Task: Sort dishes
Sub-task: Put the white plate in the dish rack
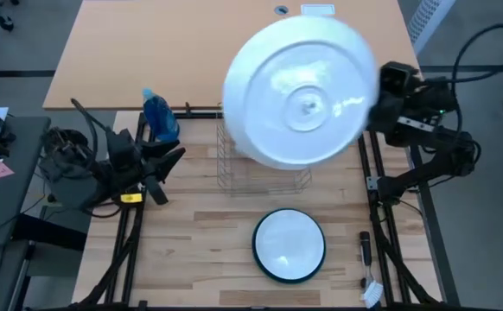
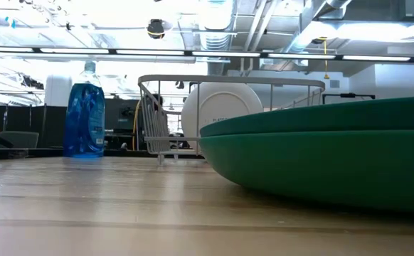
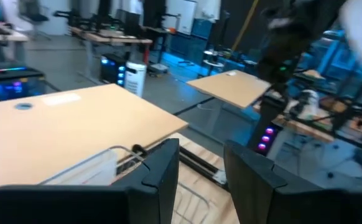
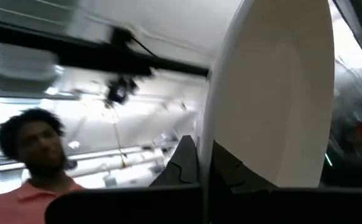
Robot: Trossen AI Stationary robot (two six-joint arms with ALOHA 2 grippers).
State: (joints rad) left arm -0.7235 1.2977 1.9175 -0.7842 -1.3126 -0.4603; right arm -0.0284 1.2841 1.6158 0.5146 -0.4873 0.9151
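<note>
The right tool [image 1: 374, 102] is raised high, pinched shut (fingers together), while the left tool [image 1: 172, 161] waits open, low.

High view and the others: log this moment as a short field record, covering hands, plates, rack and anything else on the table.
right hand: shut on the white plate, held high above the rack
left hand: open, idle at the table's left side
rack: holds one white dish standing upright
rimmed plate: white with dark rim, flat on the table, near edge
green plate: close to the low camera
dish soap bottle: blue, left of the rack
</note>
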